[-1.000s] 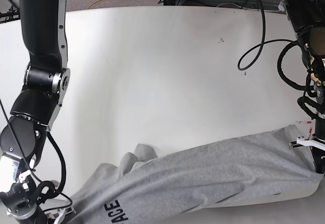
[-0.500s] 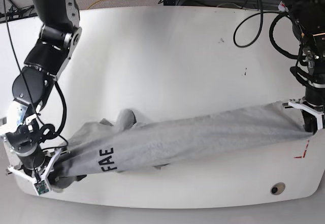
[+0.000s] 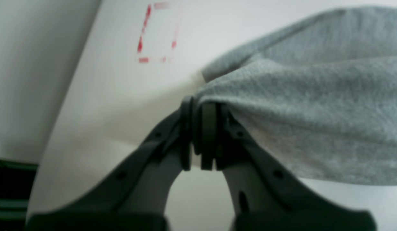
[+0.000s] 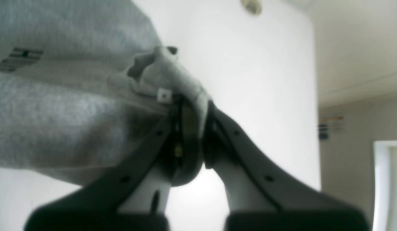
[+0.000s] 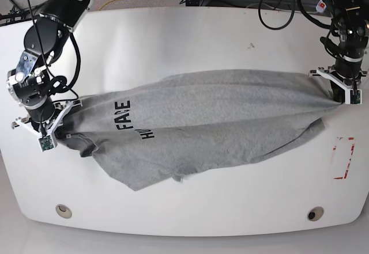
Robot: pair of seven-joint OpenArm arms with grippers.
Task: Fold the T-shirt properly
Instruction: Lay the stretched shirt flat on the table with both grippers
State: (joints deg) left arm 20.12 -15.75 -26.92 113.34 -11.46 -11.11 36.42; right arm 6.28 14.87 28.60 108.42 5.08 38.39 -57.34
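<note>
White table [image 5: 190, 41] bearing the T-shirt [image 5: 202, 127] stretched across its middle, lettering toward the right-arm end, left gripper [image 5: 340, 95] clenched on the hem edge, right gripper [image 5: 51, 128] clenched on bunched fabric, red outlined rectangle [image 5: 344, 158] marked near the left arm.

grey T-shirt [image 5: 202, 121], stretched lengthwise, lettering up

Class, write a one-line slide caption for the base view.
Two pincers, left and right, hold a grey T-shirt stretched between them over a white table.
</note>
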